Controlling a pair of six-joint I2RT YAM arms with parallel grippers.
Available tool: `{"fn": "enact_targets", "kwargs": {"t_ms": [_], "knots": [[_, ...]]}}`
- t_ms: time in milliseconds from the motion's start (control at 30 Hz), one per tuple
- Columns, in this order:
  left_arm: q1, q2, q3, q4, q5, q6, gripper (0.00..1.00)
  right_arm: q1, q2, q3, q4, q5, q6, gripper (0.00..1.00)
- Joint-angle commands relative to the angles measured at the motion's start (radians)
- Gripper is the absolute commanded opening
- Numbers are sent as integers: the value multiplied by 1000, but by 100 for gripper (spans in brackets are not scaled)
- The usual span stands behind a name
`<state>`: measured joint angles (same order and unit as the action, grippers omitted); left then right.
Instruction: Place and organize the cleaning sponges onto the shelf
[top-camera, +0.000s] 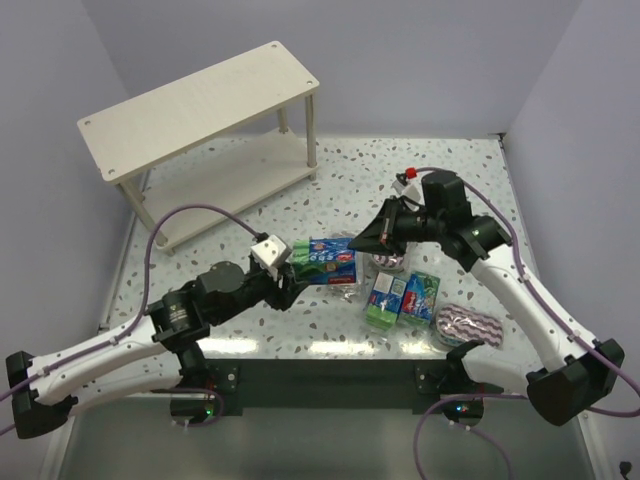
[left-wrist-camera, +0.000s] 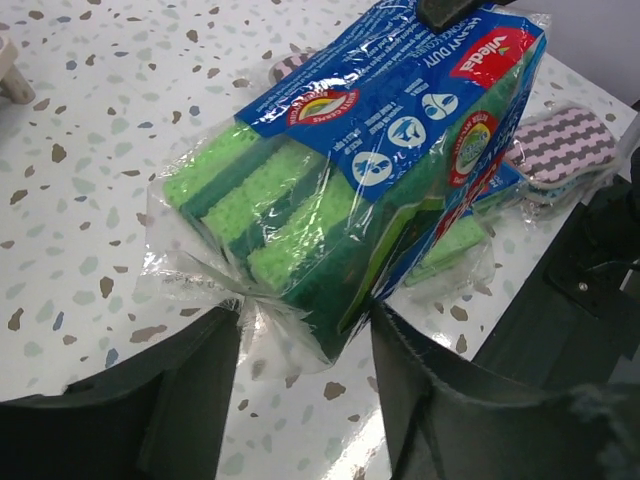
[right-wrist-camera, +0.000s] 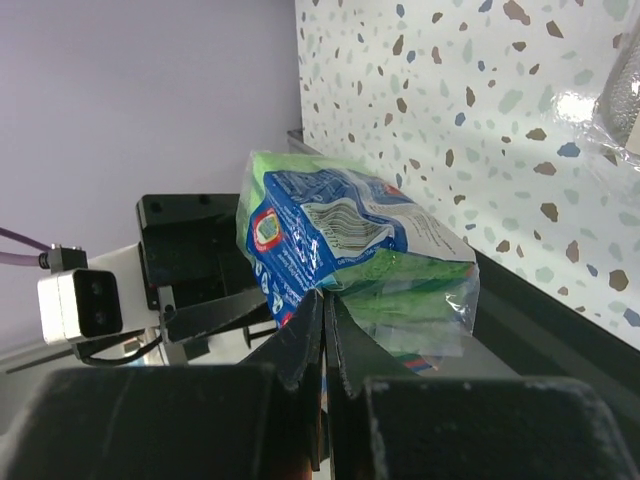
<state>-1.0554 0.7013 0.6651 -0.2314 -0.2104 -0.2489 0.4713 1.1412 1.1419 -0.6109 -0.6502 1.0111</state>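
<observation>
Gripping sponge pack (left-wrist-camera: 370, 170) from both ends.

We see a speckled white table (top-camera: 440, 180). The cream shelf (top-camera: 200, 105) stands at its far left corner. Near the front edge, right of the middle, two green-and-blue packs (top-camera: 400, 298) lie side by side, touching. Just to their right, toward the front right corner, lies a striped oval pad (top-camera: 468, 324). A silvery clear pack (top-camera: 388, 262) lies to the left of the two packs.
</observation>
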Motion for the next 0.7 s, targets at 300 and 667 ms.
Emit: {"fn": "enact_targets", "kwargs": {"t_ms": [300,667], "knots": [[-6,64,47,115,65,2,5,0,-20,-67,117,-120,80,0],[-5,-19,30,101,-1,-47,0,-6,-52,-83,151,-112,116,45]]}}
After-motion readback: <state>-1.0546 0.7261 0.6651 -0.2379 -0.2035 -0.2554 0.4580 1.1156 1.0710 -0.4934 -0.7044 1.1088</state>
